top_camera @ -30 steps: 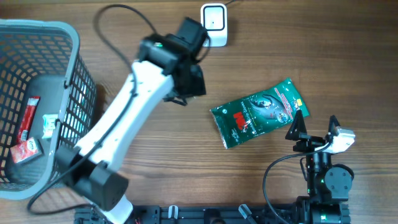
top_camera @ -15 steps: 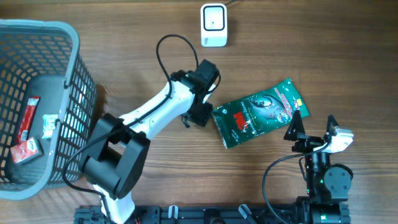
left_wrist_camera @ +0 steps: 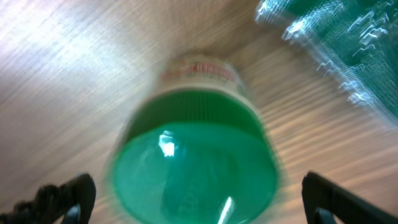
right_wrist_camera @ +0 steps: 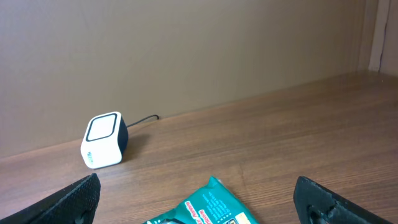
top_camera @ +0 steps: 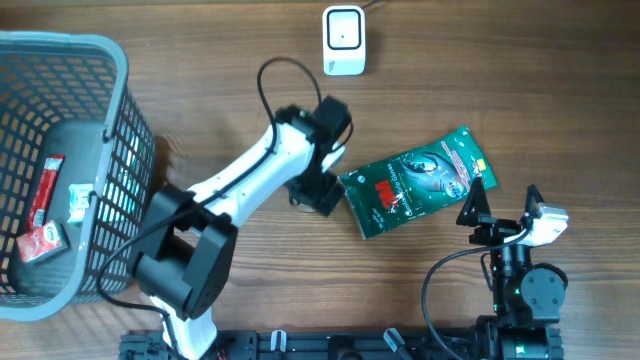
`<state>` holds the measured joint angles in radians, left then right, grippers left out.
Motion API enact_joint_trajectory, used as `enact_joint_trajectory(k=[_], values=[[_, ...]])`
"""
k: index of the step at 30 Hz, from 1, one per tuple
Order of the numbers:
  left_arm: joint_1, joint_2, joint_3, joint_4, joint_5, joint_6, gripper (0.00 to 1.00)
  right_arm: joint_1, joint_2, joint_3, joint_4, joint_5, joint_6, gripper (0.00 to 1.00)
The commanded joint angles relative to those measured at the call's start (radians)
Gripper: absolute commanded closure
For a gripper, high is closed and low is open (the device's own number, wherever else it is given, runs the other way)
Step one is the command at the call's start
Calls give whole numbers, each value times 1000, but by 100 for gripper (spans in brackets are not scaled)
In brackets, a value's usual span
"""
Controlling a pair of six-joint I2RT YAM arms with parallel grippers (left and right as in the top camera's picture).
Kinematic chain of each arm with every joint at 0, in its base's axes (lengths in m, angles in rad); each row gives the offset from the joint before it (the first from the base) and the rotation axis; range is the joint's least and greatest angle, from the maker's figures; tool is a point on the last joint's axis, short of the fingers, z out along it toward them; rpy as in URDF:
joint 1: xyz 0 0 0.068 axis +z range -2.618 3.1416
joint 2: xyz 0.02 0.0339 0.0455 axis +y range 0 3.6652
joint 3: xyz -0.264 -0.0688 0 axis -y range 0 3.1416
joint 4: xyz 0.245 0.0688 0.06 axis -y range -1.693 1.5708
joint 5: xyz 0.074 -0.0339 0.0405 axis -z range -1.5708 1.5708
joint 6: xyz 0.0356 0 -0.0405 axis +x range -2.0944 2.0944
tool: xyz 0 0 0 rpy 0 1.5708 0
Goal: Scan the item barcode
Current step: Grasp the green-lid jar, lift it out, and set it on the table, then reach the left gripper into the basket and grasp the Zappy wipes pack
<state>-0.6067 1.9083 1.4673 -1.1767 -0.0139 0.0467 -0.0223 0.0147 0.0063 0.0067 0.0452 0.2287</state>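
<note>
At the left edge of your overhead view sits the grey wire basket (top_camera: 118, 60) with red packets (top_camera: 45, 190) in it. Centre frame, your left gripper (top_camera: 320, 190) hangs over a green-lidded jar (left_wrist_camera: 196, 168). The wrist view is blurred, but the fingers (left_wrist_camera: 62, 194) look spread clear of the lid, released. At the top edge stands the white barcode scanner (top_camera: 343, 38). Just right of the jar, a green pouch (top_camera: 418, 180) lies flat on the wooden table (top_camera: 520, 80). Lower right, your right gripper (top_camera: 507, 212) is spread wide, holding nothing.
</note>
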Motion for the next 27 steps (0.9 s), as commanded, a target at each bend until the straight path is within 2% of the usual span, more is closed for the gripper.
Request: enact_joint_trajectory(k=[1,3,7,10,12,15,17,18,21,24,27], values=[[6,-48,258,-121,-6,-63,0,4,-7,-1,3,-9,-16,0],[6,-77,420,-232,2,-91,0,4,-7,-1,3,-9,-16,0],[9,-149,598,-396,-16,-215,0,4,-7,-1,3,-9,-16,0],[27,-246,609,-440,-191,-396,0,5,-7,-1,3,-9,-17,0],[74,-312,609,-439,-338,-571,0,5,-7,-1,3,-9,-16,0],[240,-406,609,-432,-439,-838,0,5,-7,-1,3,-9,-17,0],[349,-439,609,-428,-437,-925,0,5,-7,-1,3,-9,-17,0],[446,-460,609,-429,-436,-988,0,4,-7,-1,3,-9,-16,0],[670,-479,608,-429,-408,-1050,0,5,-7,-1,3,-9,-17,0],[893,-463,607,-436,-343,-1041,0,4,-7,-1,3,-9,-17,0],[1047,-438,599,-437,-279,-1019,0,5,-7,-1,3,-9,-17,0]])
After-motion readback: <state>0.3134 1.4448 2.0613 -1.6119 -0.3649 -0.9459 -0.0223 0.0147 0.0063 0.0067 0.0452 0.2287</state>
